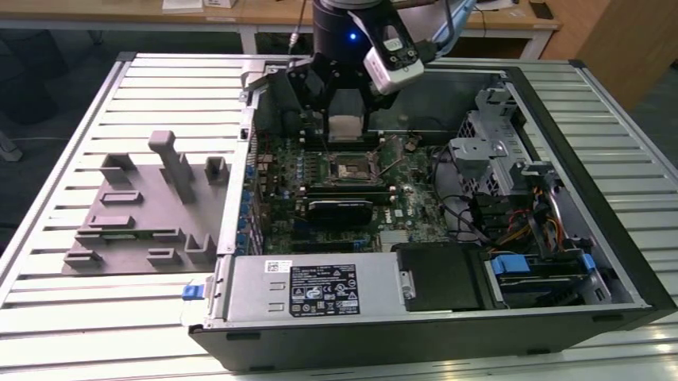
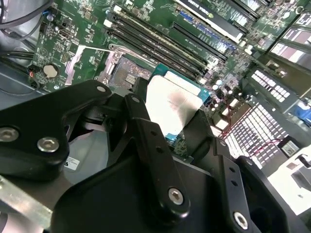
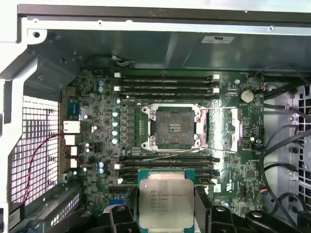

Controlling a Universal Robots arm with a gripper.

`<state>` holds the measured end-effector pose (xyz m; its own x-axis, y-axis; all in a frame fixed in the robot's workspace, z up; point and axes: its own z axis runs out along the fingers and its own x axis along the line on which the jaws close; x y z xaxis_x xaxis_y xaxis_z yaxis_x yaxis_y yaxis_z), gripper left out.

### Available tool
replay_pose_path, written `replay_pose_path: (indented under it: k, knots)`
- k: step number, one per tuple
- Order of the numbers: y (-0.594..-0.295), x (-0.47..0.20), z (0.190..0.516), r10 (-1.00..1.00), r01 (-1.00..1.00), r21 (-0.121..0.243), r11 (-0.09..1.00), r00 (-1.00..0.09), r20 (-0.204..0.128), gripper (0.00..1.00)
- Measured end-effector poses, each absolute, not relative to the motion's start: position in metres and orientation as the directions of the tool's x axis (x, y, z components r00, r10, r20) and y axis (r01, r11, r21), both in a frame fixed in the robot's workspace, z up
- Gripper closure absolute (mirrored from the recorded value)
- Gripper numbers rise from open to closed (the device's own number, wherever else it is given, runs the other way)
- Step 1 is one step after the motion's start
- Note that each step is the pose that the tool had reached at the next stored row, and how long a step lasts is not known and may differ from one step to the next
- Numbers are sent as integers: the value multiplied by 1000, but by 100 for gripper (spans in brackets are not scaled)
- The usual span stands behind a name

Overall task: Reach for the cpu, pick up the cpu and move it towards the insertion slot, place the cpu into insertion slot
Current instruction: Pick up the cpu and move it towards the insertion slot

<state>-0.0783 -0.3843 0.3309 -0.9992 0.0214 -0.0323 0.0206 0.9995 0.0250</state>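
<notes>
Fingers on your gripper are clamped on the cpu, holding it off the motherboard, and in the exterior view the open insertion slot sits near, about 6 o'clock from it.

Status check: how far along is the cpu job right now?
Done: the pick-up; the gripper is shut on the cpu, away from the grey fixture block. In hand: the cpu is held above the motherboard, not seated. Left: the placing; the insertion slot shows its dark centre bare.
</notes>
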Motion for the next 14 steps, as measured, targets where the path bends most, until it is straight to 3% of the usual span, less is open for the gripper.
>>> replay_pose_path:
  k: [14]
  knots:
    - [-379, -71, 314, 21, 21, 24, 1000, -999, -31, 46]
